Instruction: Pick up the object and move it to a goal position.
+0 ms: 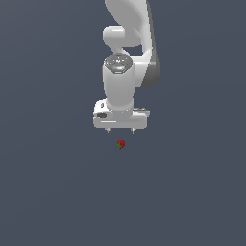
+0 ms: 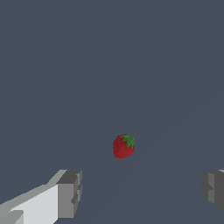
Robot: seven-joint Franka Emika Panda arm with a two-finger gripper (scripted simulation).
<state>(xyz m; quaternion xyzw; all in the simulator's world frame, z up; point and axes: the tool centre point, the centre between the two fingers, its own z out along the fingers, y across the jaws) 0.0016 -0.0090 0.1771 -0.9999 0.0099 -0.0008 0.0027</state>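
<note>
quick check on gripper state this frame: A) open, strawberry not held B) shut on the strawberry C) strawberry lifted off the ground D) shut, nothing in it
A: in the wrist view the two fingers stand wide apart with the strawberry lying loose beyond them, and in the exterior view the gripper hangs clear of the strawberry, not touching it.

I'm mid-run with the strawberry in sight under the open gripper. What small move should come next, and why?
Probably a short descent, with a slight shift to centre on the strawberry. The gripper is open and empty, with its fingers spread wide and apart from the fruit. In the wrist view the strawberry lies ahead of the fingertips rather than between them, so closing now would likely catch nothing.
</note>
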